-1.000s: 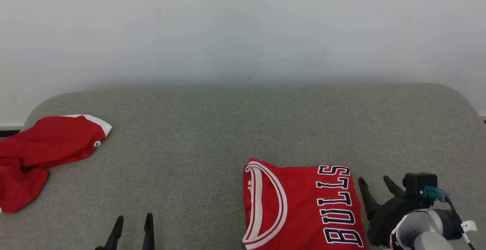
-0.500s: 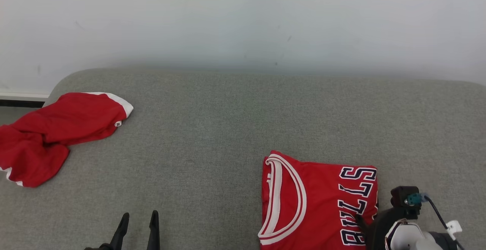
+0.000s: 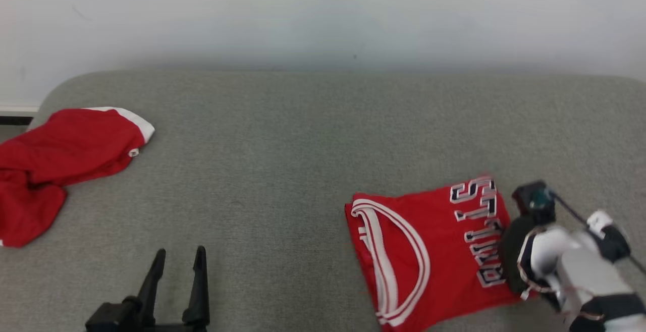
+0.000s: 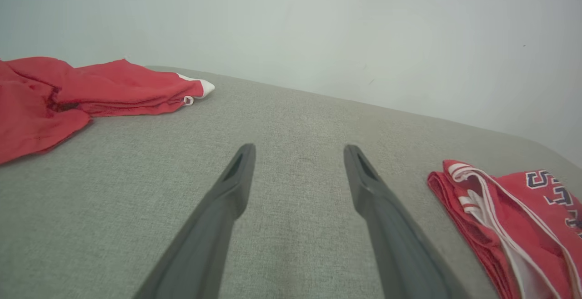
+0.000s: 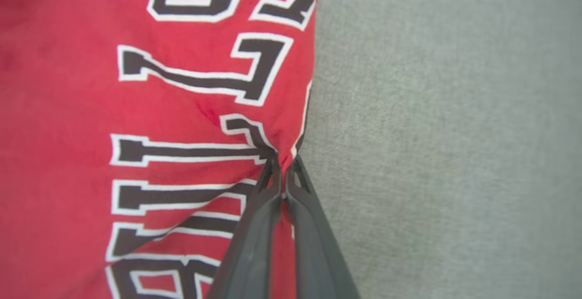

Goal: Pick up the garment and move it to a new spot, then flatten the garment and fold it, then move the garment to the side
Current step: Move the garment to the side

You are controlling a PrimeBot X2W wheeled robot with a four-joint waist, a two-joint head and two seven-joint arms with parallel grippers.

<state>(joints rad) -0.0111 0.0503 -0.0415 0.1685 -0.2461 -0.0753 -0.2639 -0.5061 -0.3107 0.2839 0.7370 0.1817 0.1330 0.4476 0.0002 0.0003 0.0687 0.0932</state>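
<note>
- The folded jersey (image 3: 419, 251) carries the word "BULLS" (image 5: 191, 108) in dark block letters with white outlines. The word runs sideways along the jersey's right edge.
- In the right wrist view the S, both Ls and the U read sharply, and the B is cut off by the bottom edge. In the head view the same letters are smeared by blur.
- No other brand mark or label can be read on it.
- The jersey is bright red and folded into a compact, roughly square bundle. A wide curved neckline (image 3: 398, 251) trimmed in white and red stripes faces up on its left half.
- In the left wrist view the layered folds show at the near edge, with white lining inside the neck opening.
- The jersey lies tilted on the grey upholstered surface (image 3: 282, 145), at the lower right of the head view.
- The right gripper (image 5: 283, 165) is closed, its two dark fingers pressed together on a pinch of the jersey's right edge beside the middle letters. The cloth puckers toward the tips.
- The left gripper (image 3: 180, 251) holds nothing. Its fingers are spread apart over bare grey fabric at the lower left, well apart from the jersey.
- A second red garment (image 3: 60, 160) with a white band lies crumpled at the surface's far left edge. Its small white tag (image 3: 133, 153) is too small to read.
- A plain pale wall (image 3: 323, 14) stands behind.
</note>
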